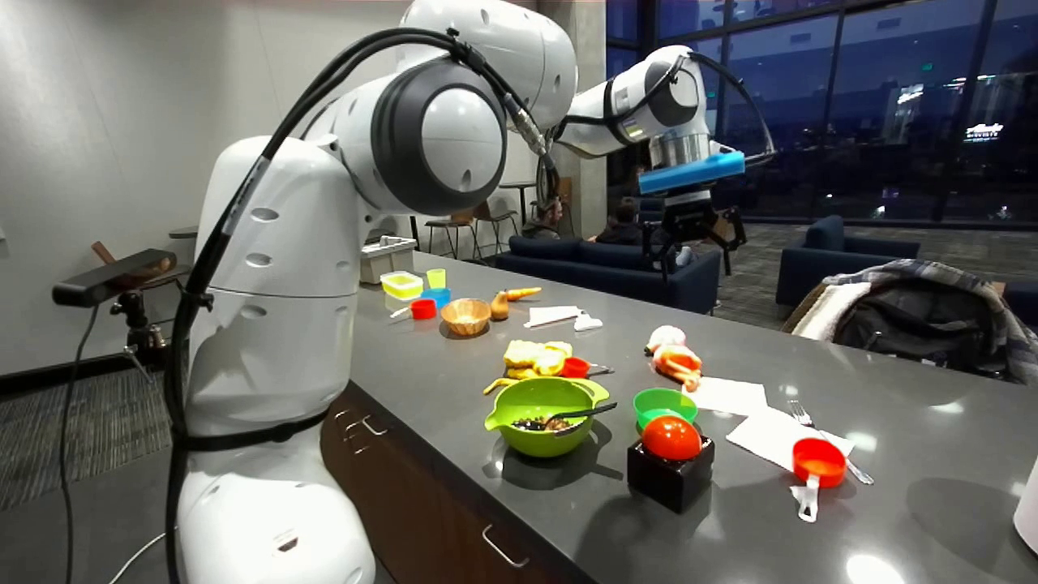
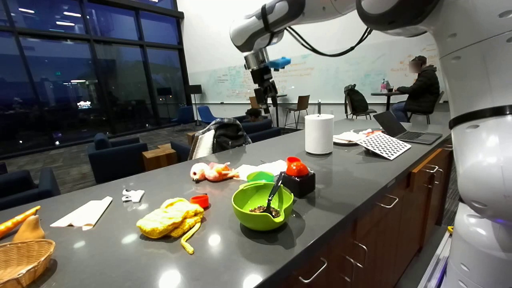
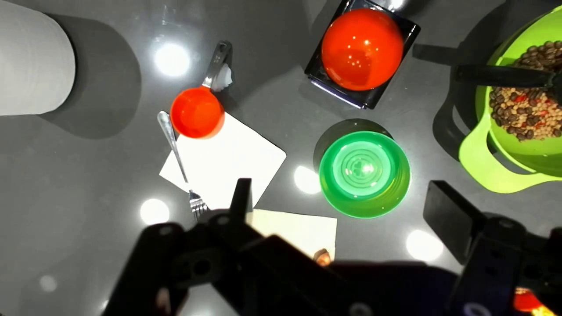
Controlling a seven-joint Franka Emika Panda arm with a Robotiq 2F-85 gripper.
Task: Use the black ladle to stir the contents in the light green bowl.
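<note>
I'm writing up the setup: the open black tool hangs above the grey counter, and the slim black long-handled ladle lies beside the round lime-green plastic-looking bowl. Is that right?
"Beside" is wrong: the black ladle leans inside the lime-green bowl, its lower end among small brown and tan pieces, as an exterior view shows. The tool does hang open above the counter.

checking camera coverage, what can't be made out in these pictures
Light green bowl: cut off by the wrist view's right edge.
Black ladle: scoop end cut off by that same edge.
Contents: partly hidden by the bowl's near wall in both exterior views.
Cream sheet: partly hidden by the gripper in the wrist view.
Wicker basket: cut off by the left edge in an exterior view.
Whiteboard: writing too small to read in an exterior view.
</note>
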